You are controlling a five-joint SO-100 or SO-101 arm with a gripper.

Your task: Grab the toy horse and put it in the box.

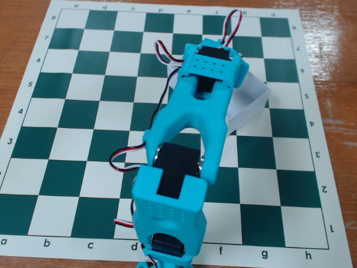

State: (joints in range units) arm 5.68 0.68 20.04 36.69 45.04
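Arm (189, 128) hiding claw above box (254, 103); grip state cannot be told, horse unseen, presumably light, rigid, best pinched across its body

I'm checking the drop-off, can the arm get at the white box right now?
Probably yes: the arm already stretches over the white box, nothing else on the chessboard mat blocks it. Its gripper is hidden.

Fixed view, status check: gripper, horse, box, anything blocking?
Gripper not visible, hidden beneath the blue arm. Toy horse not in sight. White box partly covered by the arm, on the chessboard mat. No obstruction visible.
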